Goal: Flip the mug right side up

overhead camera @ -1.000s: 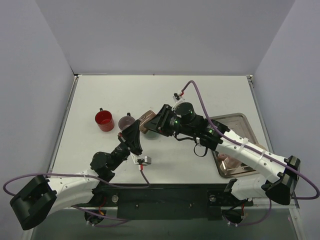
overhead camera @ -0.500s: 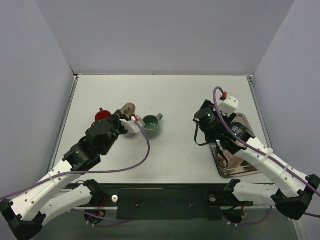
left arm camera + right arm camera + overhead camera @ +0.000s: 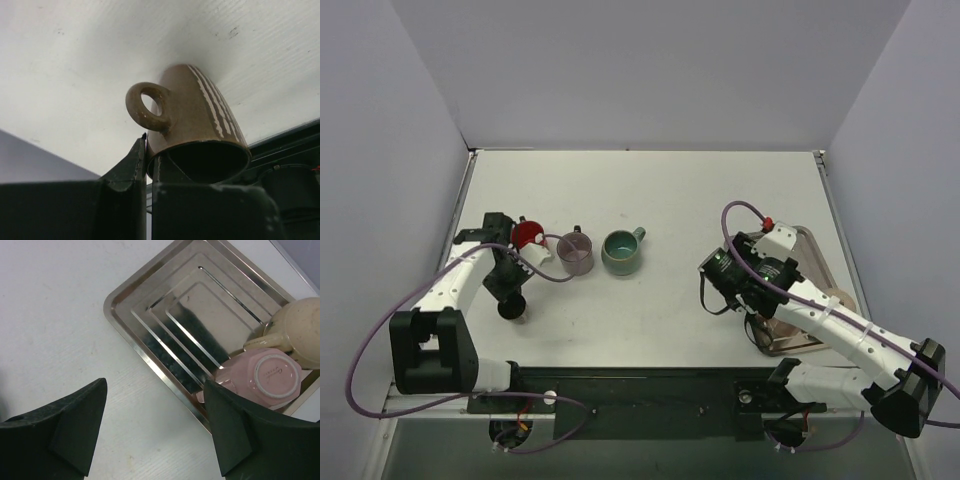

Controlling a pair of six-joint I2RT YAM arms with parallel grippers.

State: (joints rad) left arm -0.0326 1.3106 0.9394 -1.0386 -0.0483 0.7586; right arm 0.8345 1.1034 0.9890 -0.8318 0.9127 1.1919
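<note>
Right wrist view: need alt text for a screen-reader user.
The right claw is open and empty above the near corner of a metal tray on a white table. At the tray's right end a pink mug sits upside down with its base showing, and a cream mug sits just behind it, partly cut off by the frame.

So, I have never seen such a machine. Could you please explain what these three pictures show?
These are two white robot arms bolted at the near edge of a white table, each ending in a two-finger tool. One picture looks down from above; the other two come from cameras on the wrists. On the table stand a red mug, a mauve mug and a green glazed mug. The left tool pinches a brown mug's rim beside its handle. The right tool is open and empty, above a steel tray holding an upside-down pink mug and a cream mug.
</note>
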